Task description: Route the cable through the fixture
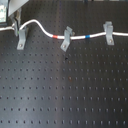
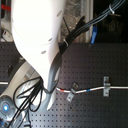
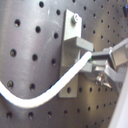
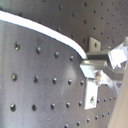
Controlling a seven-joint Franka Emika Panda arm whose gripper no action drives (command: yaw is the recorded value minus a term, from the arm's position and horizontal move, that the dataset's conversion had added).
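1. At the first exterior view's far left, the hand [image 1: 15, 26] sits low over the black perforated worktop [image 1: 65, 90], right at the leftmost of three grey clips, the fixture [image 1: 22, 39]. Only a corner of the hand shows there, so its grip has to be read from the wrist cameras.

2. In the first wrist view the cable [image 3: 47, 92] runs in a long curve across the board and ends between the fingertips [image 3: 102, 57], which look clamped on it just beside the fixture's [image 3: 75, 47] forked top. The second wrist view gives the same reading: the cable [image 4: 45, 31] meets the hand [image 4: 107, 60] next to the upright of the fixture [image 4: 92, 85].

3. Whether the cord already sits inside the fork or only lies against its face cannot be told from these pictures.

4. Moving right in the first exterior view, the cable [image 1: 47, 31] arches up, then drops through the middle clip [image 1: 65, 41] near its red band [image 1: 56, 36], passes the blue band [image 1: 88, 36] and rests in the right-hand clip [image 1: 107, 34].

5. The cable's long axis lies across the first exterior view, left to right; the held stretch is the only part not clearly seated, so the remaining move appears to be a short press down into the fork directly beneath the hand.
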